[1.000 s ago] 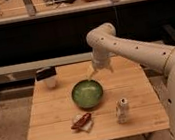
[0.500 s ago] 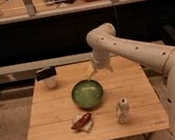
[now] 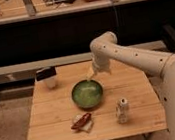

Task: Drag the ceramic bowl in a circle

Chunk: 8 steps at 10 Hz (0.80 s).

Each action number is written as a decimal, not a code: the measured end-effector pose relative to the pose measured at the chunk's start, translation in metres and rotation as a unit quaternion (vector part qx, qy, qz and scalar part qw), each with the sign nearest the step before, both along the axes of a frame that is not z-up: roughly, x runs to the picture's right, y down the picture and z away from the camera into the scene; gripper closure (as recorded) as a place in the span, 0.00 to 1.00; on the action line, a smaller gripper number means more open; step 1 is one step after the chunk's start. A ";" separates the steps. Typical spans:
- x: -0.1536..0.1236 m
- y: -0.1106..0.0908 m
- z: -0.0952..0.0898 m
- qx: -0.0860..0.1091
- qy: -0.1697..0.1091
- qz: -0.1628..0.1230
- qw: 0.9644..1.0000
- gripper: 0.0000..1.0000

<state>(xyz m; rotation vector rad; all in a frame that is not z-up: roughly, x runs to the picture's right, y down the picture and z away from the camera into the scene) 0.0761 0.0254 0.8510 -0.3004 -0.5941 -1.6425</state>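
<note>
Gripper (image 3: 90, 74) hangs at the far rim of the ceramic bowl (image 3: 87, 94), jaws spread, seemingly to hook it for dragging.

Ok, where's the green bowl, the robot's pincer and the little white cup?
ceramic bowl (image 3: 88, 95): camera view, middle of its green inside.
pincer (image 3: 90, 74): camera view, between its fingertips, at the bowl's far rim.
white cup (image 3: 51, 83): camera view, its white side.

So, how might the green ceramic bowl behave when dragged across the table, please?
The ceramic bowl looks wide and shallow, so it probably slides rather than tips. Its glossy glaze may slip on the wooden table. The gripper is by its far rim.
</note>
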 end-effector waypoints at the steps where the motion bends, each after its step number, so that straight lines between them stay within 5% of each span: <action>1: 0.001 0.013 0.009 -0.019 -0.007 0.028 0.999 0.20; 4: 0.007 0.039 0.024 -0.074 -0.031 0.095 0.992 0.20; 8: 0.029 0.054 0.042 -0.099 -0.033 0.113 0.988 0.22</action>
